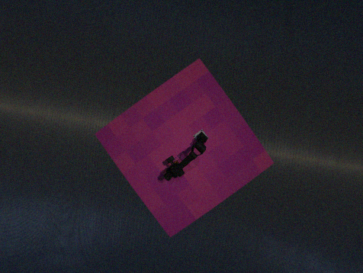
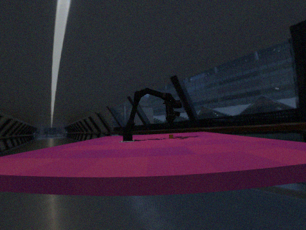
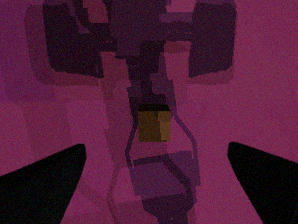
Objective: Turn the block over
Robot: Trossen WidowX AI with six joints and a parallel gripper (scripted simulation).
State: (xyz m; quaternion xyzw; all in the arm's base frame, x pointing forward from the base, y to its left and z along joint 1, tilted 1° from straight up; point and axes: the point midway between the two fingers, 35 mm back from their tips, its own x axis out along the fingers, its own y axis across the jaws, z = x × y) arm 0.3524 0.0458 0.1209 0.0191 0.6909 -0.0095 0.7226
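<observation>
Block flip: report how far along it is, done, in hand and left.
Done: nothing can be confirmed. The block sits on the pink table, but the dim views do not show where its marked side faces.
In hand: nothing. The gripper is open and empty, raised above the block, with the fingers spread to either side in the wrist view.
Left: check the marked side, and if it is not down, grip, turn and set down.

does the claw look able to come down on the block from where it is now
Probably yes. The claw is open and holds nothing, and the block lies on the pink table below it, between the two fingers, with nothing visible in between.
</observation>
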